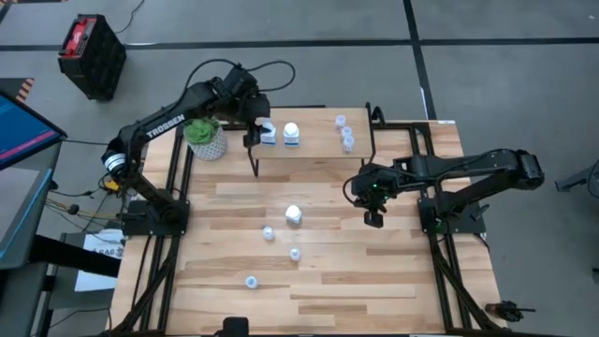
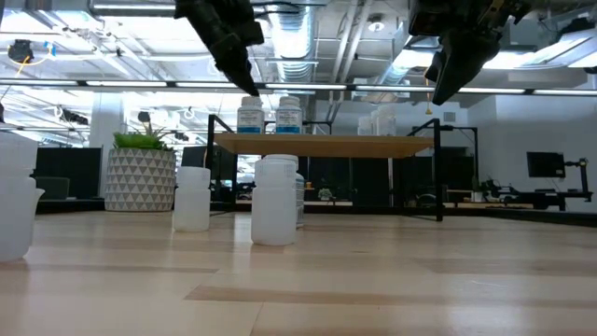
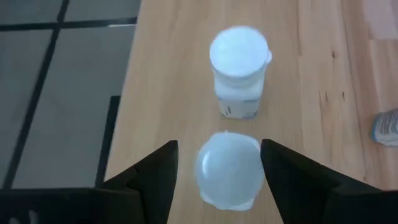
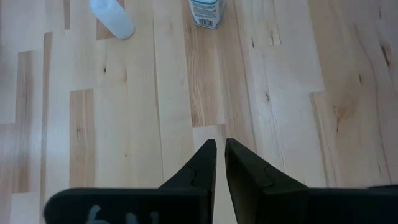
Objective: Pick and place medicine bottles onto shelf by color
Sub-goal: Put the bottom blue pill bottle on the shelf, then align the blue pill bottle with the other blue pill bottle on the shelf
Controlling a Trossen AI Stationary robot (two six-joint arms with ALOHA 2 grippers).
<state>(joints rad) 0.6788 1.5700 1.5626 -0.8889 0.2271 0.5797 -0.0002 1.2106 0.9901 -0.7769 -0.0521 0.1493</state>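
Our left hand (image 3: 219, 180) hangs over the left end of the shelf (image 1: 318, 150), fingers (image 3: 155, 177) spread apart with a white bottle (image 3: 228, 169) standing between them. We see a gap on each side of its cap, so the fingers do not grip it. The bottle stands upright, long axis vertical, cap toward the wrist camera. Just beside it on the shelf stands a second white bottle (image 3: 239, 71), also upright, its label band showing below the cap. In the low view the two stand side by side (image 2: 250, 114) (image 2: 288, 114) at the shelf's left end, the hand's fingertips just above the left one.

Toward the shelf's right end we see a small cluster of pale translucent bottles (image 1: 344, 133), upright as far as we can tell.

Our right hand (image 4: 219, 163) hovers above the bench (image 1: 393, 271), right of centre and in front of the shelf, fingers closed together on nothing.

On the bench a third white bottle (image 1: 293, 214) stands upright near the middle. Three small pale bottles sit in front of it, well apart: one (image 1: 268, 233), another (image 1: 295, 254), and the nearest to the front edge (image 1: 251, 280); how they point we cannot tell from above. A potted plant (image 1: 206, 138) stands left of the shelf.
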